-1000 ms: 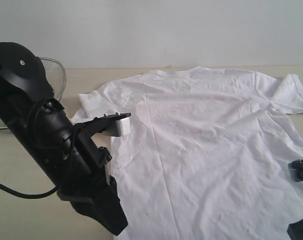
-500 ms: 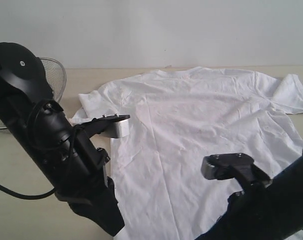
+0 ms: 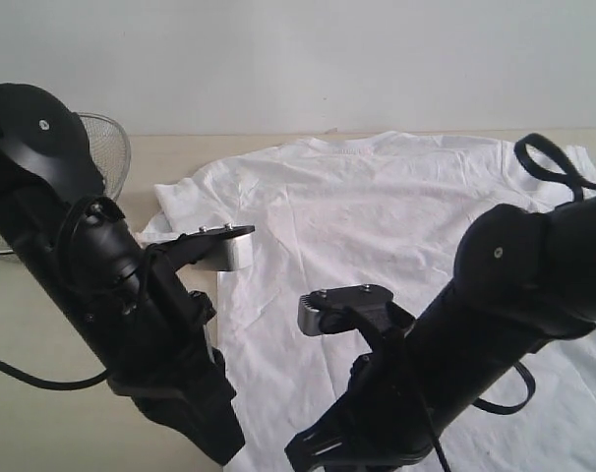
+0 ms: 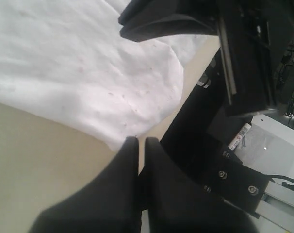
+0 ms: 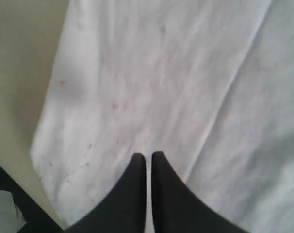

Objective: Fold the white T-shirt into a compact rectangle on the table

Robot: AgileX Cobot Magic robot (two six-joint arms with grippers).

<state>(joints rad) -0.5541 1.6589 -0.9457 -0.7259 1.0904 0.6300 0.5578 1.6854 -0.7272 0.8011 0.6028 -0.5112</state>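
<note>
**Trainee:** Where does the garment lie, and what do the jaws hold?

**Operator:** The white short-sleeved cotton T-shirt (image 3: 377, 226) lies spread flat on the pale beige tabletop (image 3: 8, 315), collar away from me, unfolded. Both sets of jaws are clenched on nothing.

**Trainee:** What could go wrong?

**Operator:** Two things, I judge. The black right arm (image 3: 495, 295) reaches across the middle and stands close to the black left arm (image 3: 111, 295), so a careless swing could knock them together. And clenched jaws driven down would only shove the cloth into a ridge. I must part them first.

**Trainee:** What does each view add?

**Operator:** The left wrist view shows the left jaws over bare tabletop, just short of a shirt corner, which the exterior view cuts off at its bottom edge. The right wrist view shows the right jaws over cloth near an edge. Whether they touch it, I cannot tell. Only the exterior view gives both sleeves and the silver wire-mesh bowl (image 3: 106, 147).
</note>
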